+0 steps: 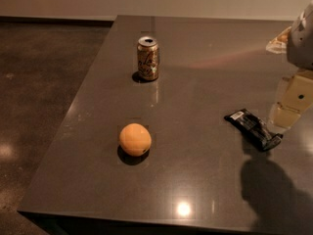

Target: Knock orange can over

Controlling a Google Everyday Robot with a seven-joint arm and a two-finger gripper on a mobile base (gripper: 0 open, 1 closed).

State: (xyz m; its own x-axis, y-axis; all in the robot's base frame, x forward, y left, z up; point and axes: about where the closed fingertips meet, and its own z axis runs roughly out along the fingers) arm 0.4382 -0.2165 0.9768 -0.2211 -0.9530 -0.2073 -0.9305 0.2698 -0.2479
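I see the dark table (195, 190) running wide. My gripper (286, 110) hangs at its right edge, just over the black wrapped bar (252, 128); it is released, not clenched. The orange can (147, 58) stands upright far back, well apart across open tabletop. The orange fruit (135, 139) sits nearer the left edge.

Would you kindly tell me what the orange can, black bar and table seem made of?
The orange can looks like thin metal: silvery top, glossy printed label. The black bar seems wrapped in shiny plastic film. The table looks like polished stone or laminate, mirroring lights. The gripper, apparently cream plastic, hangs beside the bar at the right.
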